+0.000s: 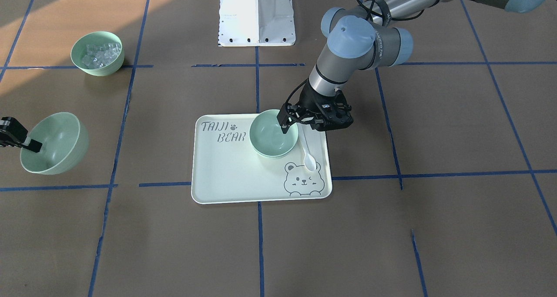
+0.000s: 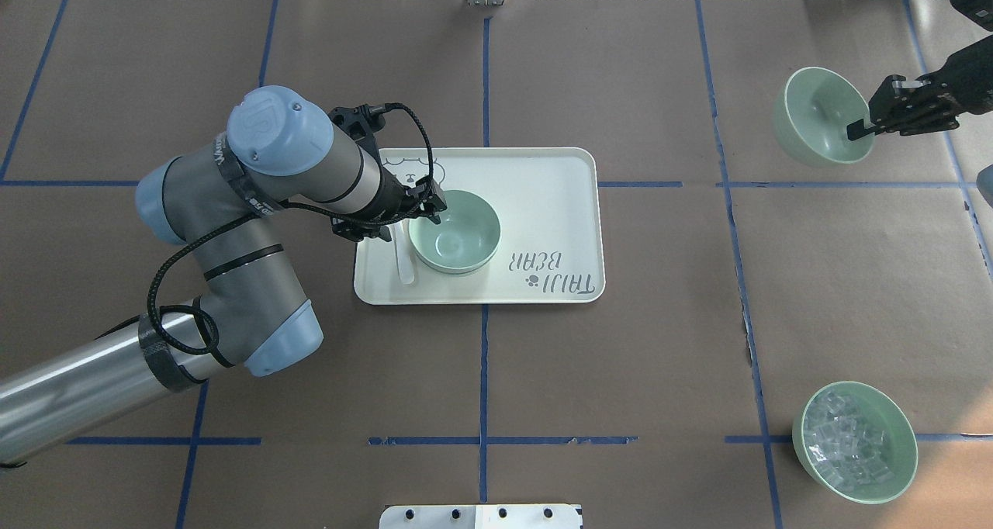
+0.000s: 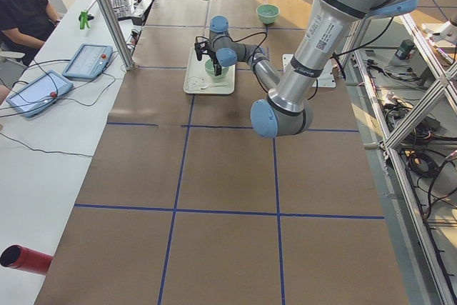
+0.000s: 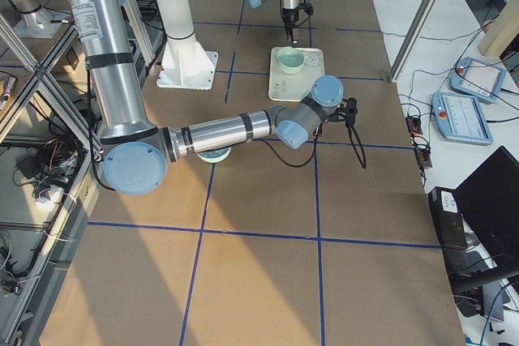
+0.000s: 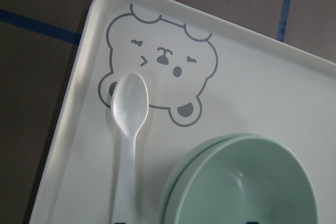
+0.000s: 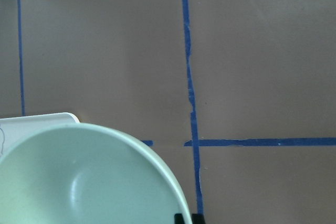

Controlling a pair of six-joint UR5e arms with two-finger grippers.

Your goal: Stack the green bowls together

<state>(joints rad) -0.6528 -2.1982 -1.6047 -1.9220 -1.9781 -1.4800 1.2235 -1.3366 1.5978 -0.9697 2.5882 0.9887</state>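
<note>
The table (image 1: 435,227) is covered with brown paper and is divided into large squares by blue tape lines (image 1: 260,244); a patch of warm sunlight (image 1: 65,1) is cast across the upper left corner of the front-facing view; a white bench (image 3: 43,169) is set along the table's side, on which two tablet-like consoles (image 3: 87,61) and loose cables (image 3: 28,151) are laid; a slanted aluminium post (image 3: 111,16) is seen beside it; a person in black (image 3: 25,5) is seated at the bench's far end.
</note>
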